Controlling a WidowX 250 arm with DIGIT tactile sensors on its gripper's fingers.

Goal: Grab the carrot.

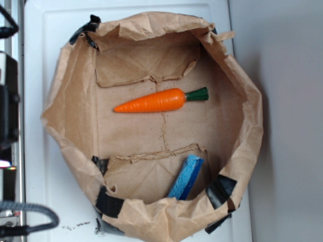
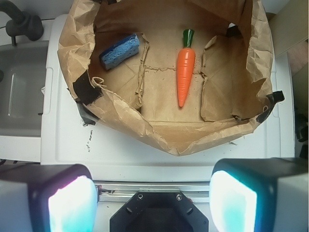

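gripper [image 2: 152, 193] jaws spread apart, well short of carrot [image 1: 160, 101] lying in paper bag [image 1: 65, 96]

Brown paper bag [image 1: 75, 121], rim folded down and patched with black tape [image 1: 108, 202], on white surface [image 1: 48, 30]; blue sponge [image 1: 185, 177] leaning against inner wall.

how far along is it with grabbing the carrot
Nothing looks done yet. The carrot lies untouched on the floor of the paper bag, apart from the sponge. The gripper is open and empty, outside the bag's rim in the wrist view. Left: reach in, close on the carrot, lift.
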